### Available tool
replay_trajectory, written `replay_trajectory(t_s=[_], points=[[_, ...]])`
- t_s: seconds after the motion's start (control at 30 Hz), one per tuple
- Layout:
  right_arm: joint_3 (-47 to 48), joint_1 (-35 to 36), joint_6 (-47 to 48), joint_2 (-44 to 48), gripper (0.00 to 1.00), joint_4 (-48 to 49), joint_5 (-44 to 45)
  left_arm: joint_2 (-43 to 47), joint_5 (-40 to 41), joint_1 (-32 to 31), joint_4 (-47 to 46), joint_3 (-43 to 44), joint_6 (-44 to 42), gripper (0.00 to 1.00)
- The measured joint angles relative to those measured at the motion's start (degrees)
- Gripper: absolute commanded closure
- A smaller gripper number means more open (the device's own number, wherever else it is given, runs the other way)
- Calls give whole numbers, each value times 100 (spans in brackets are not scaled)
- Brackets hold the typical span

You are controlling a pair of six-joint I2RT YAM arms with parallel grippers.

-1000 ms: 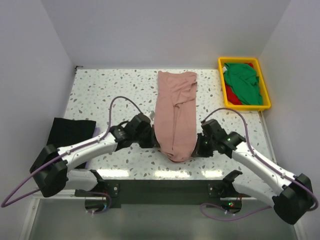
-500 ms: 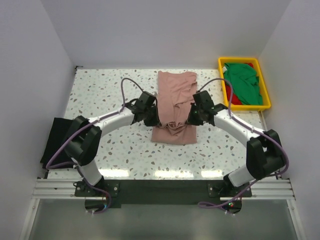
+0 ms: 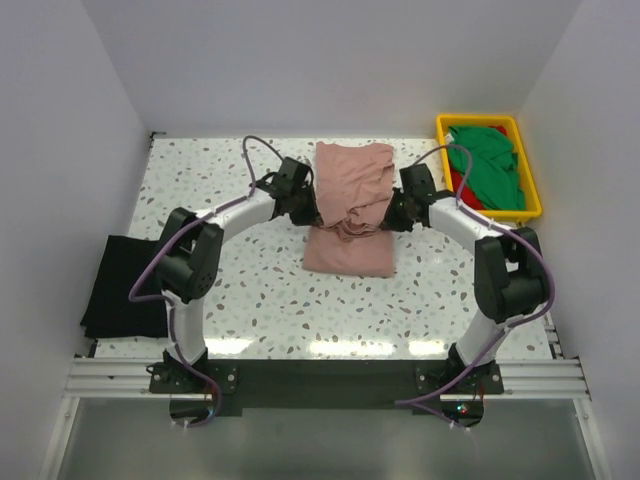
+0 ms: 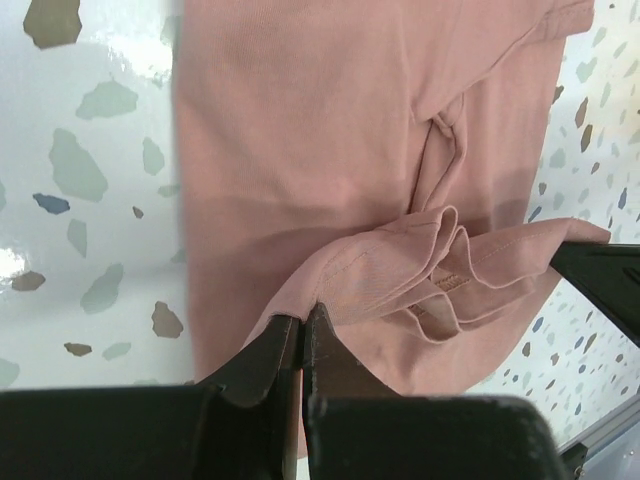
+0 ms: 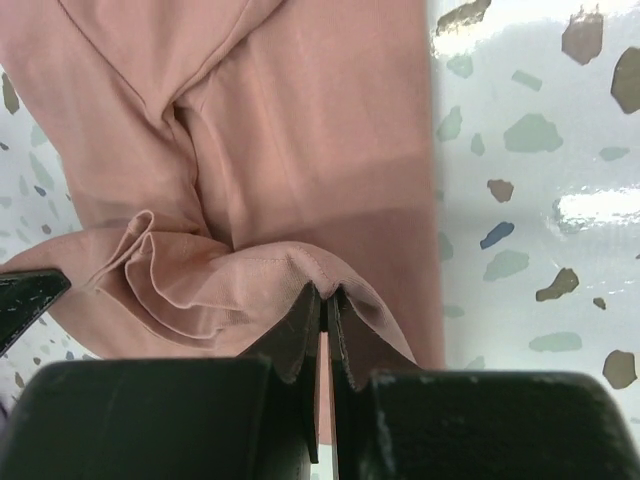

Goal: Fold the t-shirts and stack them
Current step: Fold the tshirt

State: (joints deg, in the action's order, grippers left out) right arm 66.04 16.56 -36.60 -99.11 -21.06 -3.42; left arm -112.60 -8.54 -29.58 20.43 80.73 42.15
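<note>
A dusty pink t-shirt lies in the middle of the table, its near end lifted and doubled over the far part. My left gripper is shut on the hem at its left side; in the left wrist view the cloth bunches between the fingers. My right gripper is shut on the hem at its right side, also shown in the right wrist view. A black t-shirt lies flat at the left edge. A green t-shirt lies over a red one in the tray.
The yellow plastic tray stands at the back right corner. The speckled table ends at a metal rail along the near edge. Grey walls close in the left, back and right sides.
Both grippers have carried the pink shirt's near hem away from me, from the table's front to over the shirt's far part, folding it roughly in half. Both arms are now stretched out.
</note>
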Motion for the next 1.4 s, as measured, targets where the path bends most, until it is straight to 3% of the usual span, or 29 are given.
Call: replay_trajectory(t_s=[0.6,0.7,0.73,0.8,0.83,0.97,1.03,1.2,1.4], points=[[782,-546,-13,-769,100,190,-439,-890,-190,308,138,1213,-295,100],[940,-695,-31,-979,100,203,-542,-1047,-315,415,153,1388,-363,89],[988,-734,-31,-1027,96,199,-566,-1102,-345,448,153,1458,-389,78],[1158,-813,-28,-1169,87,175,-658,-1196,-404,520,146,1604,-472,66],[1274,-844,-33,-1252,76,181,-686,-1215,-426,560,140,1644,-494,57],[1650,-920,-4,-1464,49,179,-800,-1217,-470,691,125,1659,-577,44],[1779,-935,68,-1464,43,153,-826,-1200,-472,765,127,1655,-588,44],[1971,-911,278,-1346,46,87,-789,-761,-433,881,76,1285,-603,49],[1580,-422,551,-704,62,39,-343,-26,-369,719,22,649,-586,80]])
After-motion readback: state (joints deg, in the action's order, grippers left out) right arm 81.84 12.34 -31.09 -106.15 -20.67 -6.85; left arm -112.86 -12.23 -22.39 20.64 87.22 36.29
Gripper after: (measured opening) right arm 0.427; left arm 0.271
